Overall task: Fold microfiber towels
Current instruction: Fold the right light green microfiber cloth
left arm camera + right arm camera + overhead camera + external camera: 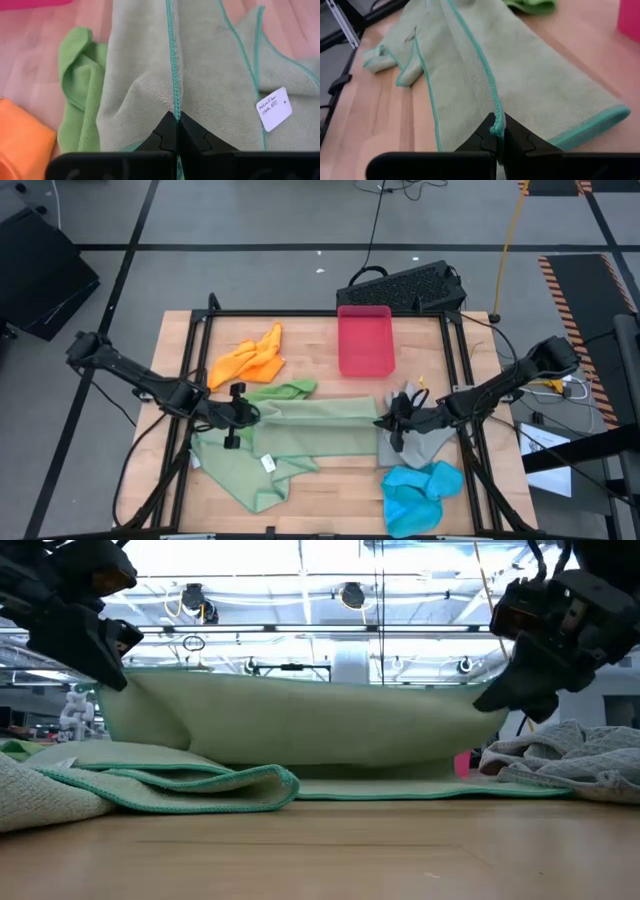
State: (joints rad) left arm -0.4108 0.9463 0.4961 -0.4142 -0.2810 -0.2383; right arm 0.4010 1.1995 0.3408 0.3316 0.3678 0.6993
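Both tools clamp the pale sage towel's stitched edge

The left tool (238,416) and right tool (392,423) hold the pale sage towel (315,425) stretched, lifted off the tabletop (320,485), just in front of the pink tray (364,340).

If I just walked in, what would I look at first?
Probably the big pale sage green towel in the middle of the table, stretched between the two robot arms. The left gripper and the right gripper each pinch its edge with shut jaws, so it hangs up like a little hammock. Then the bright colours: an orange towel at the back left, a pink-red tray behind, a blue towel at the front right.
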